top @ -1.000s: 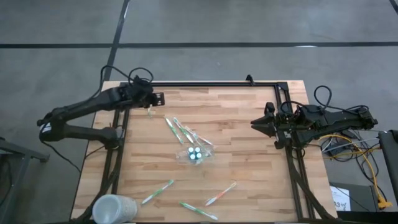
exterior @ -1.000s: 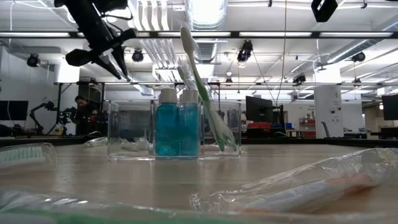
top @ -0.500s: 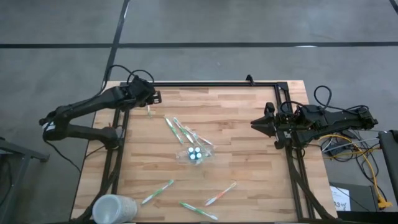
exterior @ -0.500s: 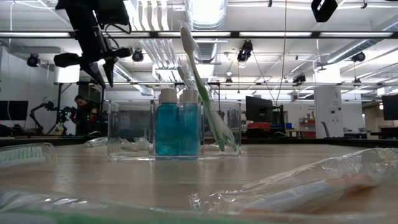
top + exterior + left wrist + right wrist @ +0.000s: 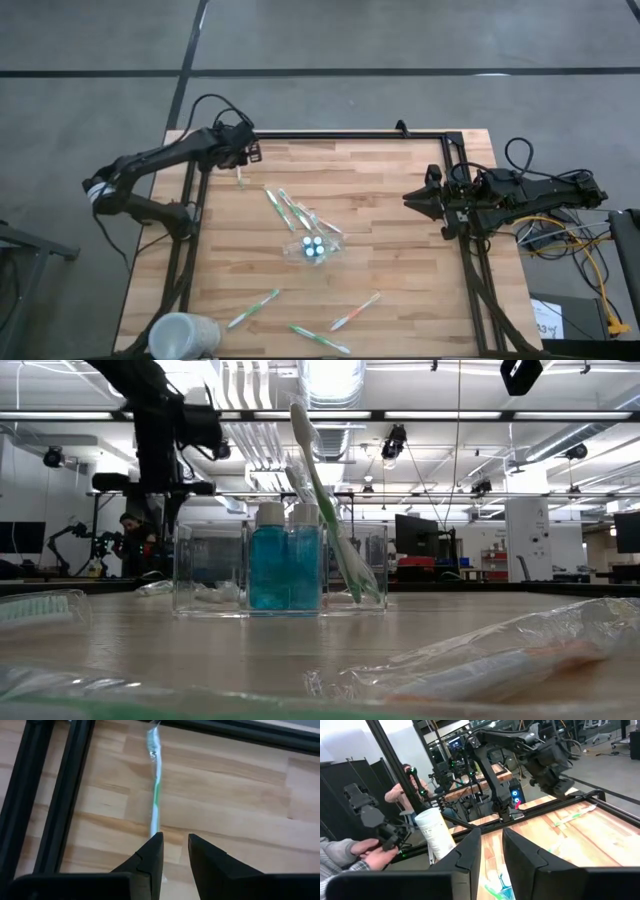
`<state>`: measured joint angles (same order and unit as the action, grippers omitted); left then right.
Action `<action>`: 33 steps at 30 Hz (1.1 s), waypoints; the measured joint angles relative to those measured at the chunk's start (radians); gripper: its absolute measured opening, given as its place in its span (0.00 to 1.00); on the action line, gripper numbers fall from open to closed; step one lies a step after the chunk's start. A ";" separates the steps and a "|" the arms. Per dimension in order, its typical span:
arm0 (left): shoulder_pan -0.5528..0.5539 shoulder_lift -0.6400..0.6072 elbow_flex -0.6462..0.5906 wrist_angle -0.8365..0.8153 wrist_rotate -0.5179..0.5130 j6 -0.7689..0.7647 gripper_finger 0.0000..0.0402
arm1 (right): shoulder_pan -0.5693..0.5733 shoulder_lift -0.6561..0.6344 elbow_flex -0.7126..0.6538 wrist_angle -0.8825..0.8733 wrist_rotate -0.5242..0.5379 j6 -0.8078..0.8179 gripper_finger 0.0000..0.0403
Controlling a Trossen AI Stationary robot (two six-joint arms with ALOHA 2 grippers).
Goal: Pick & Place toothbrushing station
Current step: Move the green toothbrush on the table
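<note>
Judging from how things lie, the job is partly done. Nearest the front edge of the tabletop (image 5: 400,250), around six o'clock in the overhead view, three wrapped toothbrushes wait loose: a green one (image 5: 253,308) toward seven o'clock, another green one (image 5: 320,338) at six, and an orange one (image 5: 356,311) just right of it. The frosted white cup (image 5: 183,336) lies at the front left corner, about eight o'clock, and is not part of the load.

At the centre stands the clear holder (image 5: 316,248), upright, with blue tubes (image 5: 287,565) inside it and a green-and-white toothbrush (image 5: 325,500) leaning up out of it, as the low view shows. Just behind it, toward eleven o'clock, a few more toothbrushes (image 5: 285,208) lie loose on the wood.

Farther back, near the rear left rail at eleven o'clock, one more wrapped green toothbrush (image 5: 155,785) lies flat. The left gripper (image 5: 175,845) hovers over it with its fingers a narrow gap apart and holding nothing; the brush handle runs up to their tips but is not between them. This looks like the next pick.

At three o'clock, the right gripper (image 5: 412,197) waits off the right rail, its fingers slightly apart and holding nothing.
</note>
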<state>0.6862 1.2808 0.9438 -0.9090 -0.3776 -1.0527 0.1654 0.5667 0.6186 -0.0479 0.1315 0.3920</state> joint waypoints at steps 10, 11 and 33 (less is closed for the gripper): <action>0.100 0.078 0.000 0.060 0.013 -0.030 0.41 | 0.000 0.000 0.000 0.000 0.000 0.000 0.18; 0.110 0.084 0.000 0.074 0.013 -0.031 0.42 | 0.000 0.000 0.000 0.000 0.000 0.000 0.18; 0.168 0.246 0.000 0.201 -0.046 0.000 0.43 | 0.000 0.000 0.000 0.000 0.000 0.000 0.17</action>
<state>0.8547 1.5272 0.9436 -0.7078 -0.4233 -1.0523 0.1654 0.5667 0.6186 -0.0479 0.1314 0.3920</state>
